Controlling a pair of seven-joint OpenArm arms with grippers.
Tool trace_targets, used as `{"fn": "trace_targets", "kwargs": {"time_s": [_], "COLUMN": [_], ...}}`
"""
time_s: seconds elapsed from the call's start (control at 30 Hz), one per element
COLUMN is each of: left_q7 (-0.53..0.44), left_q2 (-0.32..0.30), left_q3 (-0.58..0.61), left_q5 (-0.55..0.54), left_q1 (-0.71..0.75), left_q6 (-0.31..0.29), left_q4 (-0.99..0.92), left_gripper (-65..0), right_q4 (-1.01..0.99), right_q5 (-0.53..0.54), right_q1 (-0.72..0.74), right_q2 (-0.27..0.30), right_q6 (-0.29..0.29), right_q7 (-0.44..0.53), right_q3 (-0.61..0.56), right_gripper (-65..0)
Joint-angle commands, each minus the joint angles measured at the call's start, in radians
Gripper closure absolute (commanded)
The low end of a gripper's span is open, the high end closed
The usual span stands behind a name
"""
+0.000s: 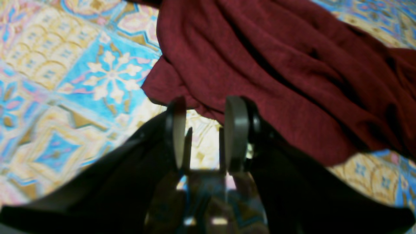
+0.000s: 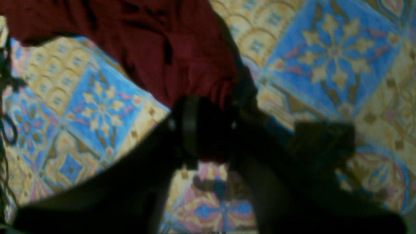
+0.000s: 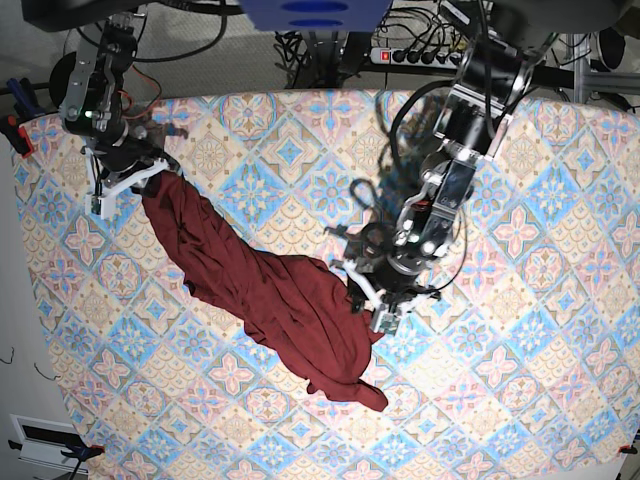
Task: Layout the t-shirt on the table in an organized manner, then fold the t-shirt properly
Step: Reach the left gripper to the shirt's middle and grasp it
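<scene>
The dark maroon t-shirt [image 3: 290,300] lies rumpled in a long diagonal band across the patterned table [image 3: 520,380]. Its lower end is bunched near the middle. My left gripper [image 3: 372,305] sits at the bunch's right edge. In the left wrist view this left gripper [image 1: 206,104] is open, bare table [image 1: 65,65] shows between its fingers, and the t-shirt [image 1: 276,65] hem lies just past the tips. My right gripper [image 3: 128,185] is at the shirt's upper left end. In the blurred right wrist view the right gripper [image 2: 211,104] has its jaws apart, with a fold of t-shirt [image 2: 156,39] lying between them.
A power strip [image 3: 420,55] and tangled cables lie beyond the table's far edge. A blue object [image 3: 315,12] hangs at the top centre. A black cable [image 2: 6,97] runs down the left side of the right wrist view. The table's left edge is close to my right arm.
</scene>
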Motion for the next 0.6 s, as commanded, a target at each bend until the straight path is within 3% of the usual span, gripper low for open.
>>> {"fn": "trace_targets", "kwargs": {"time_s": [0.0, 0.13, 0.43, 0.5, 0.57], "left_q7": [-0.024, -0.024, -0.026, -0.026, -0.026], "left_q2": [0.012, 0.042, 0.097, 0.096, 0.090], "left_q3": [-0.003, -0.003, -0.008, -0.005, -0.009], "left_q5": [0.002, 0.002, -0.018, -0.075, -0.136], "left_q1": [-0.036, -0.051, -0.111, -0.111, -0.110], "left_q6": [0.001, 0.001, -0.004, -0.055, -0.116], "left_q4": [-0.003, -0.063, -0.273, -0.277, -0.272], "left_gripper": [-22.6, -27.8, -27.6, -23.7, -10.6], "right_q4": [0.017, 0.018, 0.018, 0.018, 0.017], "right_q5": [0.008, 0.010, 0.010, 0.010, 0.010], "right_q1": [0.006, 0.006, 0.015, 0.029, 0.035], "right_q2": [0.010, 0.010, -0.005, -0.005, -0.005], "right_q6": [0.005, 0.005, 0.005, 0.005, 0.005], "right_q7": [0.021, 0.021, 0.021, 0.021, 0.021], "right_q3": [0.007, 0.007, 0.005, 0.005, 0.004], "right_gripper": [-15.9, -20.5, -20.4, -20.4, -20.4]}}
